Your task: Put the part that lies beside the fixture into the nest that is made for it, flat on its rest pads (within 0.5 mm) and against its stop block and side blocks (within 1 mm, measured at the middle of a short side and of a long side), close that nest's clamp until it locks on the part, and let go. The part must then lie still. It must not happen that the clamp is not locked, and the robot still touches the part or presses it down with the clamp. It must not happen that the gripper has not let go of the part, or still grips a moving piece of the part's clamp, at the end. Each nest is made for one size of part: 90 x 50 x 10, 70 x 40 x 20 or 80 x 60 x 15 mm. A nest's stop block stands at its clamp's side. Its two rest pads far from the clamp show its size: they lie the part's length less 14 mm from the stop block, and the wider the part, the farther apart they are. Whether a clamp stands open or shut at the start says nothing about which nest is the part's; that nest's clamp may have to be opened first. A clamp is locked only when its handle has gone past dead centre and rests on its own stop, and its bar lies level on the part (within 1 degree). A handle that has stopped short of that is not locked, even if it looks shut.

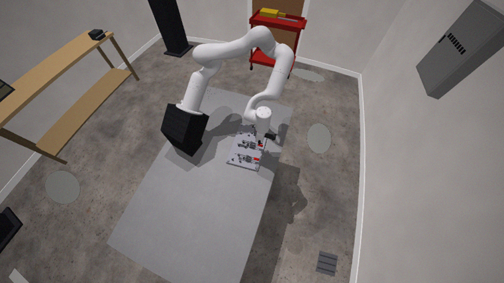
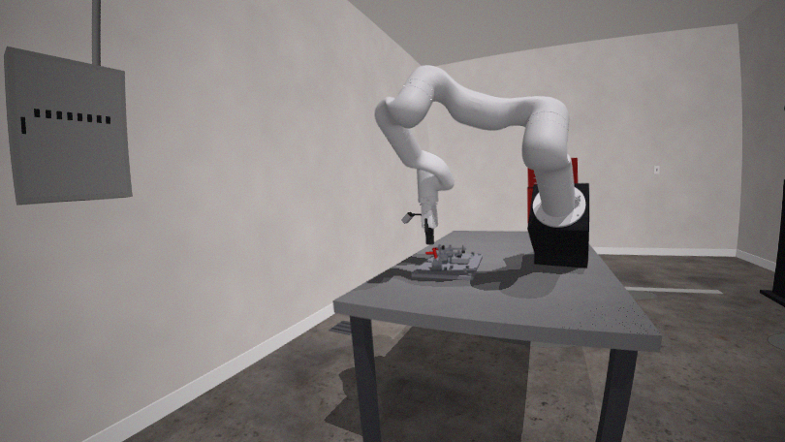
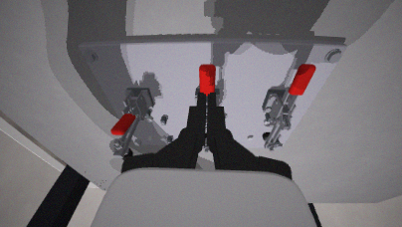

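Observation:
The light grey fixture plate (image 1: 245,152) lies on the table near its far right edge; it also shows in the side view (image 2: 447,263) and in the wrist view (image 3: 219,90). It carries three toggle clamps with red handles: left (image 3: 123,124), middle (image 3: 207,79) and right (image 3: 302,80). My gripper (image 3: 206,104) is shut and empty. Its black fingertips hang above the plate, right at the middle clamp's red handle (image 1: 260,144); I cannot tell if they touch it. In the side view the gripper (image 2: 428,236) is a little above that handle (image 2: 432,253). I cannot pick out the part in any view.
The arm's black base block (image 1: 184,128) stands on the table left of the fixture. The table's right edge (image 1: 279,156) runs close by the plate. A red cart (image 1: 276,32) and a wooden shelf (image 1: 49,84) stand on the floor, away from the table.

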{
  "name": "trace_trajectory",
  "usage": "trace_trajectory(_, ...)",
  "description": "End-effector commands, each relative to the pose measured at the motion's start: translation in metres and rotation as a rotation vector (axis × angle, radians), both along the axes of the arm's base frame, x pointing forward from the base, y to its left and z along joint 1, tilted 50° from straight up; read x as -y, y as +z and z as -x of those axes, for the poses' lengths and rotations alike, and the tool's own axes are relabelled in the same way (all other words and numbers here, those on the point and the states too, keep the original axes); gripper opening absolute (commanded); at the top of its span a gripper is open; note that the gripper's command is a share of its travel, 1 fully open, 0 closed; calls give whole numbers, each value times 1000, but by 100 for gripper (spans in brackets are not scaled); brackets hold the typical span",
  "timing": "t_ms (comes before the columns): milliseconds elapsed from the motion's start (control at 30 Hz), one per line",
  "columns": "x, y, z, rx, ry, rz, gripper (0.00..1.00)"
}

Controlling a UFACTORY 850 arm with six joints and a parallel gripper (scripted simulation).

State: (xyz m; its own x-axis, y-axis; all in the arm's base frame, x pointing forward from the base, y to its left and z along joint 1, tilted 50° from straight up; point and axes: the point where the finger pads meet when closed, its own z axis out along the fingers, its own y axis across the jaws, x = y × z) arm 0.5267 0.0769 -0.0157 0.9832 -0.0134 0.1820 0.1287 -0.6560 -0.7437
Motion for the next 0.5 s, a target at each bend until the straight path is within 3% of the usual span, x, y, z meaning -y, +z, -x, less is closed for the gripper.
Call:
trace_trajectory(0, 14, 12, 2, 1, 0, 0, 0)
trace_trajectory(467, 29, 25, 4, 1, 0, 0, 0)
